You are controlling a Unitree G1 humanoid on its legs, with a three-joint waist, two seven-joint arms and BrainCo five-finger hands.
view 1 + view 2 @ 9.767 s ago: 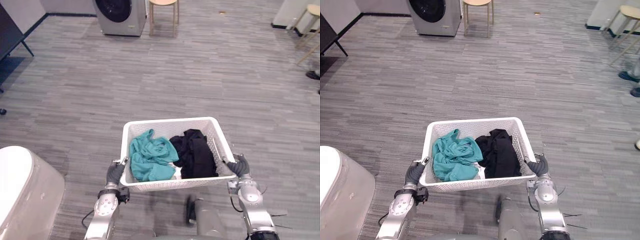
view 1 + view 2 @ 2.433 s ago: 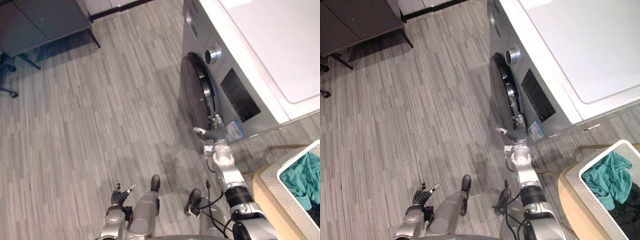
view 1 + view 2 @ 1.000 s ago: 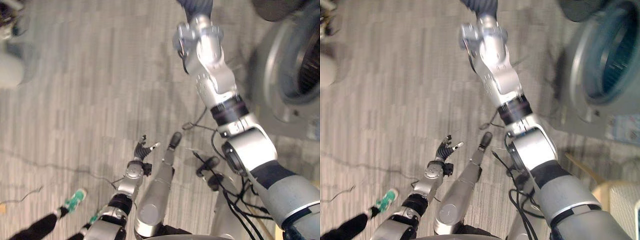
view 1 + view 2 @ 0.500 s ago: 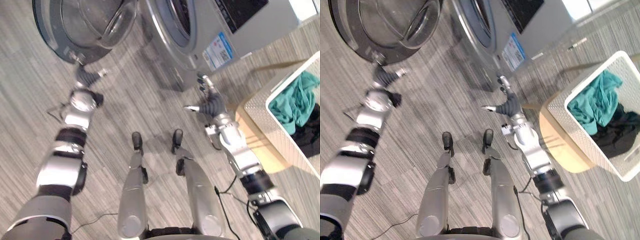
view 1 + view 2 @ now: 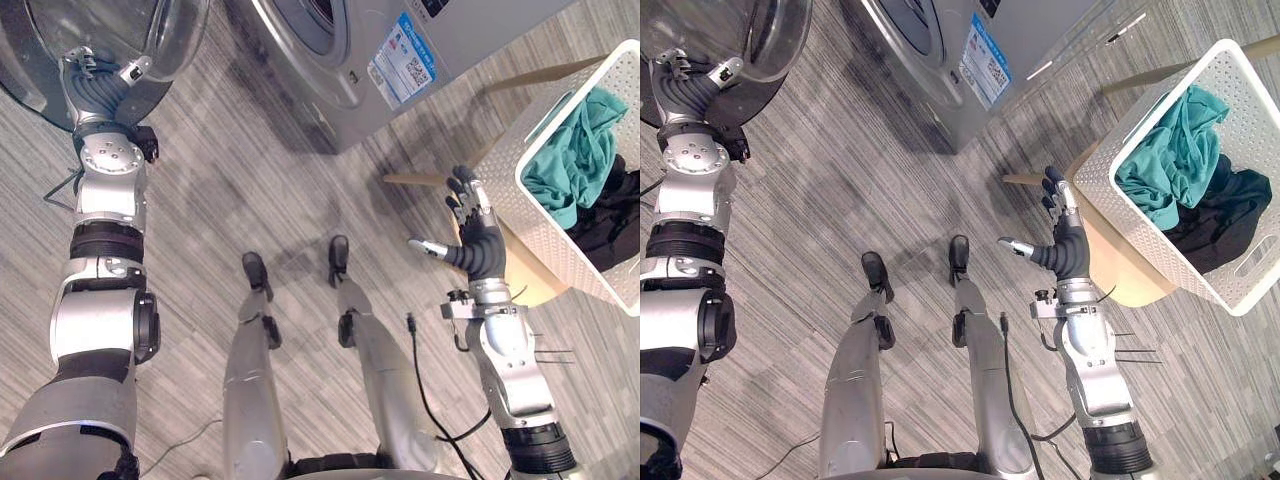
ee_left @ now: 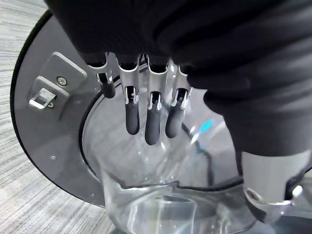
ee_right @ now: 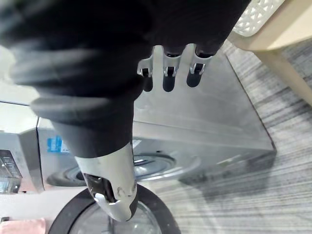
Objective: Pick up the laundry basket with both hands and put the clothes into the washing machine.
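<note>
A: Left eye view, status?
B: Washing machine [image 5: 340,70] across the top, its door [image 5: 170,30] swung wide open. Left robot hand [image 5: 100,85] is up at the door's rim. Laundry basket [image 5: 545,215] sits on a beige stool [image 5: 535,287] beside the washing machine, on the robot's right of it.
A: Clothes?
B: Both in the basket: teal cloth [image 5: 570,160] and black cloth [image 5: 612,215]. Right robot hand [image 5: 478,248] hangs just short of the basket, a bit further out from the washing machine, fingers spread, thumb out, empty.
A: Right eye view add anything?
B: Same layout. A gap shows between the right robot hand and the basket wall, so no contact. The drum mouth is cut off at the frame edge, so its contents can't be told.
A: Left wrist view?
B: Fingers [image 6: 151,122] straight and relaxed over the door's glass bowl [image 6: 161,195], with a metal bracket [image 6: 41,95] on the door ring beside them. Nothing gripped. Whether they touch the glass: can't tell.
A: Right wrist view?
B: Fingers [image 7: 168,80] straight, thumb [image 7: 114,195] apart, nothing held. Past them is the washing machine's grey panel, with a corner of the basket and stool at the edge.
A: Progress?
B: Judgement: the carry looks done, with the basket parked by the washing machine and the door open. All the loading is left. Both cloths have to come out and go into the drum.
</note>
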